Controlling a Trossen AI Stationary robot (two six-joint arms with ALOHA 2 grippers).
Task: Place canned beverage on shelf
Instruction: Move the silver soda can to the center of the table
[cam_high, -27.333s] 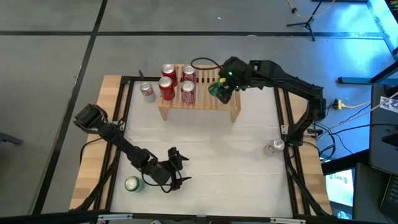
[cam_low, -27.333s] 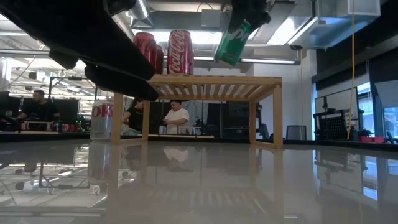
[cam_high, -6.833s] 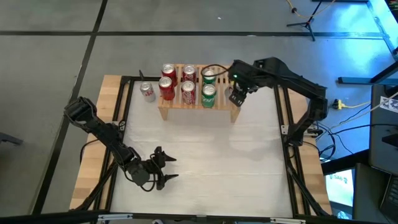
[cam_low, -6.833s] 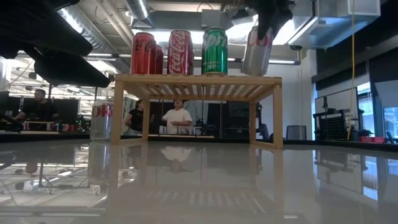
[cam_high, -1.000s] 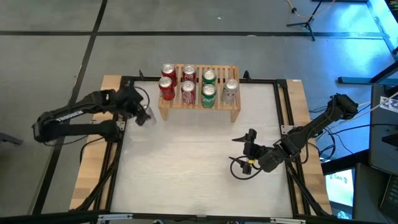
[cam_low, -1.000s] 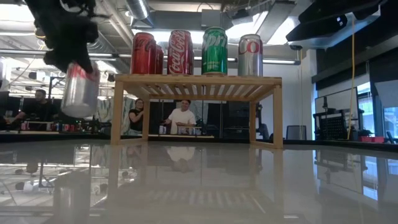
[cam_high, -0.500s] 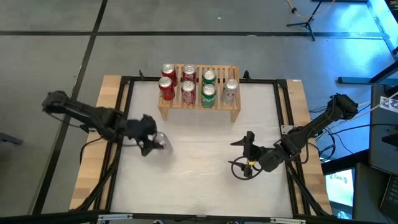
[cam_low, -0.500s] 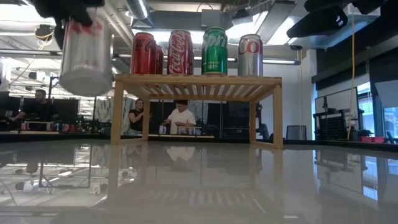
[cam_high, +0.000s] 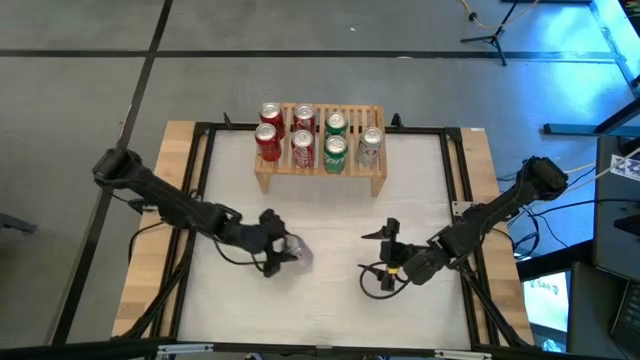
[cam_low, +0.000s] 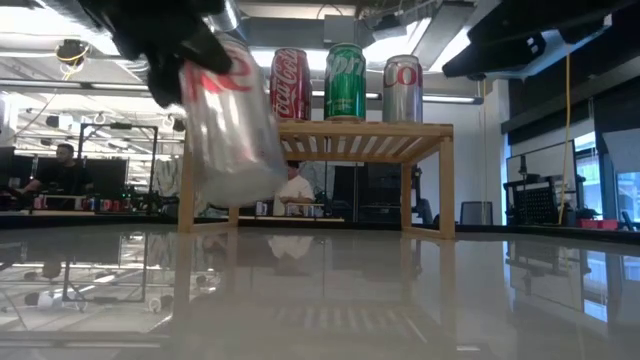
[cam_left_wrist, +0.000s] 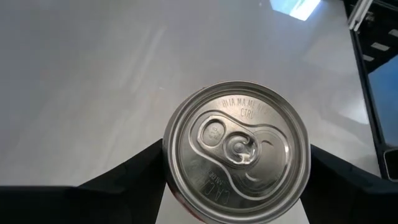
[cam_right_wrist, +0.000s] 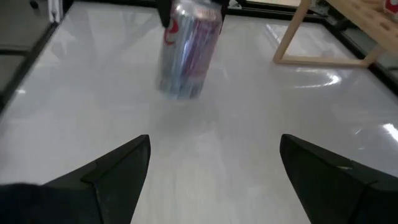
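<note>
Jaws of the left gripper (cam_high: 285, 252) clamped on the silver can (cam_high: 297, 252), carried tilted above the worktop (cam_high: 330, 310), well in front of the shelf (cam_high: 377, 178). The left wrist view gives what the others hide: the can's lid and pull tab, straight on. The low view shows a red mark on its pale side, the can leaning. The right gripper (cam_high: 378, 258), jaws wide apart and holding nothing, hovers a short way from the can, facing it. On the shelf stand seven cans (cam_high: 303, 148): red, green, silver.
</note>
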